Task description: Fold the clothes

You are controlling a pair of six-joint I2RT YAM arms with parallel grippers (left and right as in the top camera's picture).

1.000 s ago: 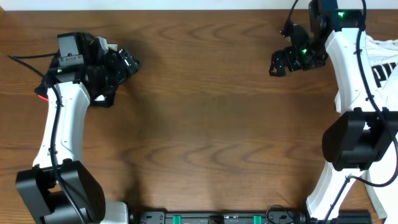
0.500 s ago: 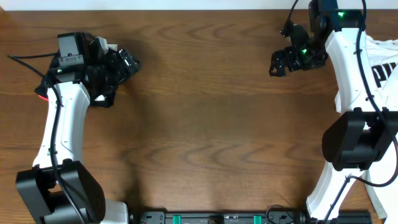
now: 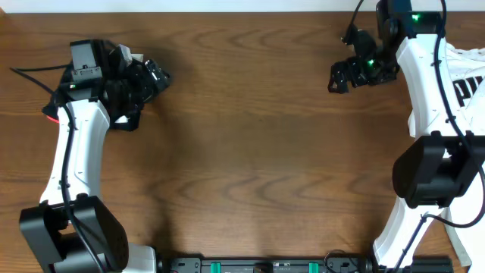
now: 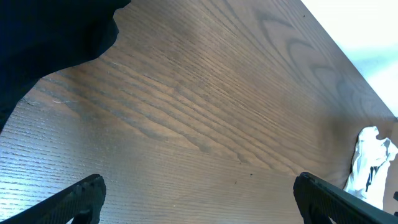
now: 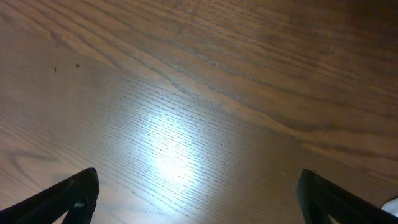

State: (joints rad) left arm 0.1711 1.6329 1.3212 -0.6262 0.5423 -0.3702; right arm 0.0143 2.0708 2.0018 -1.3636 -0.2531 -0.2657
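A dark garment [image 3: 126, 118] lies bunched at the table's far left, partly under my left arm. It fills the top left corner of the left wrist view [image 4: 50, 31]. A white garment with black lettering [image 3: 468, 76] lies at the right edge, partly hidden by my right arm. It shows small at the far right of the left wrist view [image 4: 370, 163]. My left gripper [image 3: 157, 76] [image 4: 199, 184] is open and empty over bare wood just right of the dark garment. My right gripper [image 3: 338, 76] [image 5: 198, 179] is open and empty over bare wood, left of the white garment.
The wooden table [image 3: 258, 152] stretches between the two arms. The table's far edge [image 3: 242, 10] runs along the top. The arm bases and a black rail [image 3: 265, 265] sit at the near edge.
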